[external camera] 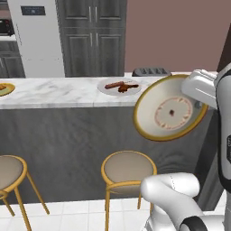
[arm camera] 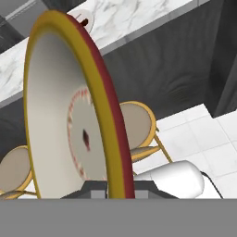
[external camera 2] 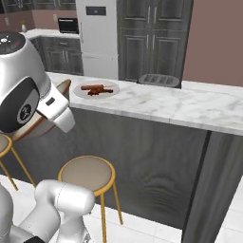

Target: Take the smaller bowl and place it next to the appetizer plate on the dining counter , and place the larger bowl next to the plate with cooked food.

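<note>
The larger bowl point(external camera: 169, 110) hangs tilted almost on edge in front of the dining counter point(external camera: 58, 92), with its cream inside and reddish ring facing the left base camera. My gripper point(external camera: 198, 105) is shut on its golden rim at the right side. In the hand view the rim point(arm camera: 99, 115) runs up from between my fingertips point(arm camera: 95, 189). The plate with cooked food point(external camera: 119, 85) lies on the counter just left of and behind the bowl. Far left on the counter sits the appetizer plate point(external camera: 5, 89). The smaller bowl is out of view.
Gold-legged stools point(external camera: 128, 167) point(external camera: 9, 171) stand below the counter's dark front. A toaster point(external camera: 151, 71) sits at the counter's back edge. A white fridge point(external camera: 36, 36) and dark cabinets point(external camera: 92, 36) lie behind. Bare marble point(external camera 2: 190, 107) stretches right of the meat plate point(external camera 2: 95, 89).
</note>
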You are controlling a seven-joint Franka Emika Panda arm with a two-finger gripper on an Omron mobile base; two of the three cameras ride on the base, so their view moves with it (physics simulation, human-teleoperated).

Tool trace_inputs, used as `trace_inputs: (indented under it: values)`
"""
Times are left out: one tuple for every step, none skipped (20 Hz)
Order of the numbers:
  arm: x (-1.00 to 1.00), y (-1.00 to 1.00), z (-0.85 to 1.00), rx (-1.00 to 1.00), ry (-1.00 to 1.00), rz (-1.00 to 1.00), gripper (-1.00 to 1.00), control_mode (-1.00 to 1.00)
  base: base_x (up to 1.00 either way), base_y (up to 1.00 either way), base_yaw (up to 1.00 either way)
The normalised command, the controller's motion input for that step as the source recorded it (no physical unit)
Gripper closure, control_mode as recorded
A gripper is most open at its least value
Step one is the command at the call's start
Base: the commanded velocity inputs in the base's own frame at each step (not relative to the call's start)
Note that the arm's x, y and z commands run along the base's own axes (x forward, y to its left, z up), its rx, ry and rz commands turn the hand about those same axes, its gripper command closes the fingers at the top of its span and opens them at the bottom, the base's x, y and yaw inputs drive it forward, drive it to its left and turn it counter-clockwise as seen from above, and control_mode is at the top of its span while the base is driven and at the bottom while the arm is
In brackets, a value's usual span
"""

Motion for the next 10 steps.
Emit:
trace_inputs:
  values:
    - [0.00, 0.00, 0.00, 0.00, 0.00, 0.00, 1.00, 1.00, 1.00, -0.11, 0.00]
    - [0.00, 0.00, 0.00, 0.00, 0.00, 0.00, 1.00, 1.00, 1.00, -0.14, 0.00]
    - [0.00, 0.00, 0.00, 0.00, 0.00, 0.00, 1.00, 1.00, 1.00, -0.15, 0.00]
    - [0.00, 0.00, 0.00, 0.00, 0.00, 0.00, 1.00, 1.00, 1.00, -0.14, 0.00]
    - [0.00, 0.00, 0.00, 0.00, 0.00, 0.00, 1.00, 1.00, 1.00, -0.09, 0.00]
    - [0.00, 0.00, 0.00, 0.00, 0.00, 0.00, 1.00, 1.00, 1.00, -0.07, 0.00]
    - [0.00, 0.00, 0.00, 0.00, 0.00, 0.00, 1.00, 1.00, 1.00, -0.09, 0.00]
    - [0.00, 0.00, 0.00, 0.00, 0.00, 0.00, 1.00, 1.00, 0.95, -0.13, 0.00]
    - [0.86, -0.18, -0.27, 0.05, -0.03, 0.00, 1.00, -1.00, 0.00, 0.00, 0.00]
    - [0.78, -0.26, -0.26, 0.06, -0.03, 0.00, 1.00, -1.00, 0.00, 0.00, 0.00]
